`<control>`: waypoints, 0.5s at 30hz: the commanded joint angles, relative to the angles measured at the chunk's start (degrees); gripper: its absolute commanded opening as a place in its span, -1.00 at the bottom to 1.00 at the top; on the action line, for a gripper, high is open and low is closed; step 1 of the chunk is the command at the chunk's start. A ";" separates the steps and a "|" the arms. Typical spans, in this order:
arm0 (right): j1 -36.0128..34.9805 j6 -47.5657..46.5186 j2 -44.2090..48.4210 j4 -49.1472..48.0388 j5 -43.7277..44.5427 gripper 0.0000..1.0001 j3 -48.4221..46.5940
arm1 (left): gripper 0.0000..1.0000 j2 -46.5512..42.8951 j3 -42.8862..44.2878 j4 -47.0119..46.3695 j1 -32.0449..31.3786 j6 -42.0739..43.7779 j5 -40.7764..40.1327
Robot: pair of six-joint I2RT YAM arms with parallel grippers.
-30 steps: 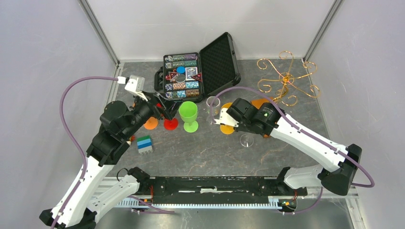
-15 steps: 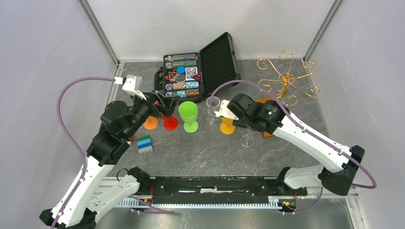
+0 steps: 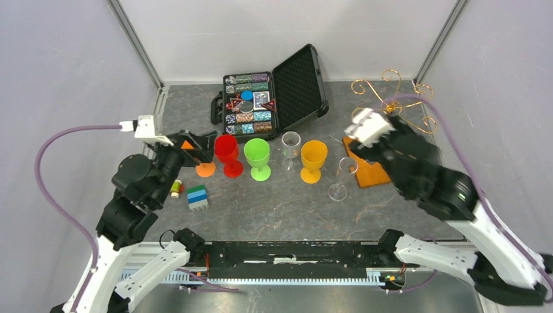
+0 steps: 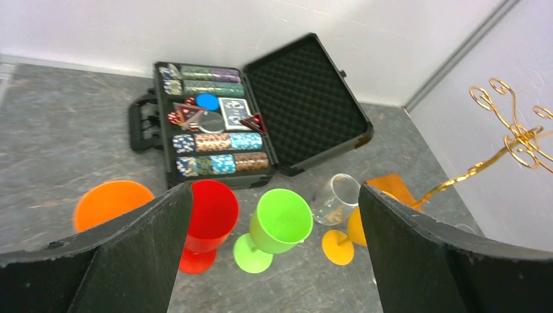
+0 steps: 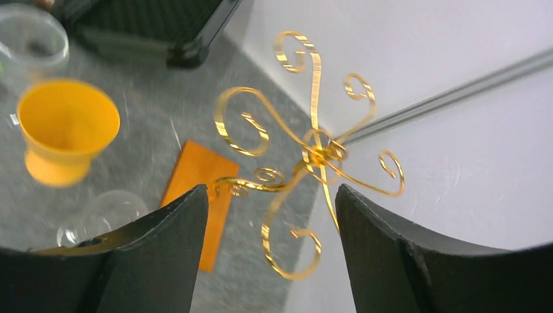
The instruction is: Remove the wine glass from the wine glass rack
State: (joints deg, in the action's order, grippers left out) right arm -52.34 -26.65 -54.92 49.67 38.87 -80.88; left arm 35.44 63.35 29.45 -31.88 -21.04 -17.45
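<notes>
The gold wire rack point(image 3: 390, 74) stands at the back right behind the orange-brown board point(image 3: 368, 175). No glass shows on its scroll arms. A clear wine glass point(image 3: 338, 177) stands on the table beside the board, and another point(image 3: 291, 146) stands in the row of glasses. My right gripper point(image 5: 270, 189) is open and empty, raised just in front of the rack point(image 5: 316, 147), whose scrolls show between its fingers. My left gripper point(image 4: 275, 189) is open and empty, above and left of the glasses.
Red point(image 3: 226, 151), green point(image 3: 257, 155) and yellow-orange point(image 3: 313, 158) goblets stand in a row mid-table. An open black foam-lined case point(image 3: 274, 94) of chips lies behind them. An orange glass point(image 4: 107, 202) and a striped block point(image 3: 197, 197) are at the left. Walls are close on both sides.
My right arm has lifted away from the row of glasses and swung back right to the rack. My left arm has drawn back to the left, uncovering the red goblet.
</notes>
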 commanded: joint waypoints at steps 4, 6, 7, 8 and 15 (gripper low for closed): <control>0.17 5.47 23.79 -30.19 5.04 0.62 14.27 | 1.00 -6.67 3.44 7.46 0.23 6.57 -9.20; 0.25 6.93 28.15 -32.29 7.05 0.73 15.77 | 1.00 -8.58 3.53 8.10 0.24 6.65 -11.19; 0.21 7.47 29.78 -33.14 8.11 0.78 16.47 | 1.00 -9.67 3.40 8.25 0.22 6.62 -11.75; 0.21 7.82 31.72 -34.38 9.11 0.83 17.06 | 1.00 -10.71 3.31 8.25 0.22 6.75 -12.14; 0.22 11.45 40.25 -35.04 13.18 0.96 19.18 | 1.00 -16.10 4.78 9.60 0.23 7.21 -14.93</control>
State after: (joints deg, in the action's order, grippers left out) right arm -52.12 -18.26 -17.19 17.43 48.60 -62.70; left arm 21.47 65.80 37.95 -31.88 -16.67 -28.71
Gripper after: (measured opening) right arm 0.979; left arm 0.993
